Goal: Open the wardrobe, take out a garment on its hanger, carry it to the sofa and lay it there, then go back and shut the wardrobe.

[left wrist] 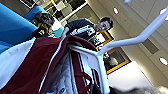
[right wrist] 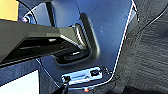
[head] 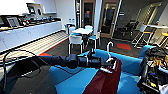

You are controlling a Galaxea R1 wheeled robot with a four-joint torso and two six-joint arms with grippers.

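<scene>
My left arm reaches in from the left, and its gripper (head: 107, 64) is shut on the white hanger (head: 109, 47), whose curved hook stands up above it. The maroon garment (head: 106, 80) with white sleeves hangs from the hanger over the blue sofa (head: 72, 83). In the left wrist view the hanger (left wrist: 100, 56) runs across the garment's collar, the garment (left wrist: 37, 67) drapes below it, and the sofa (left wrist: 12, 25) lies behind. The wardrobe is out of view.
A heap of clothes and dark things is at the sofa's right end, and a person (left wrist: 85, 27) shows in the left wrist view. A white table with chairs (head: 81, 33) stands beyond the sofa. A kitchen counter (head: 27, 32) runs along the left. The right wrist view looks down on the robot's base (right wrist: 105, 37) and dark floor.
</scene>
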